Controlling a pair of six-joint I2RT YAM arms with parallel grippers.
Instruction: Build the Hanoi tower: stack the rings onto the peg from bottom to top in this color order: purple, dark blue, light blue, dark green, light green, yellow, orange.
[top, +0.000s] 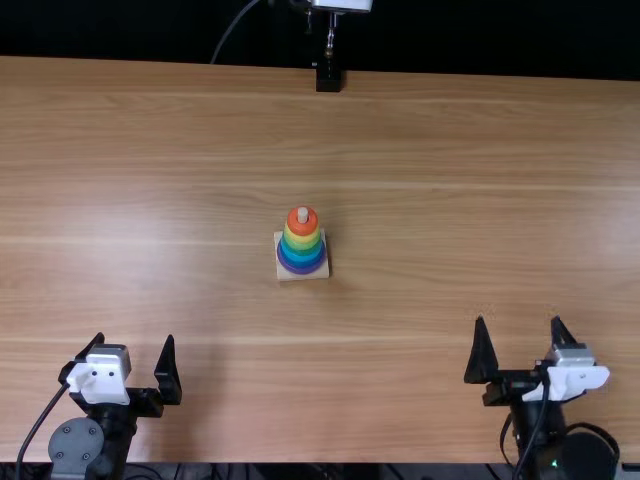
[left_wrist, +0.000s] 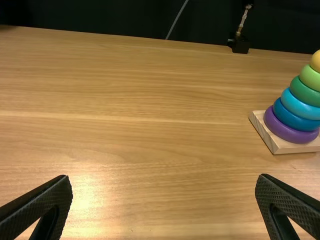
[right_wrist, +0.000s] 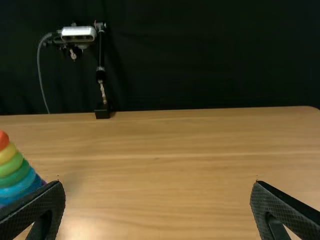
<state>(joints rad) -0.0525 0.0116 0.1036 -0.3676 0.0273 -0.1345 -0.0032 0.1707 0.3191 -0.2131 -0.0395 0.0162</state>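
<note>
Black left fingers and right fingers wide apart

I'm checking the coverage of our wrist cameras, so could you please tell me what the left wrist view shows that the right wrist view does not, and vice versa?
Left but not right: the wooden base and left pincer.
Right but not left: the orange ring, stand camera and right pincer.
Both: the purple, dark blue, light blue, dark green, light green and yellow rings, table and stand foot.
</note>
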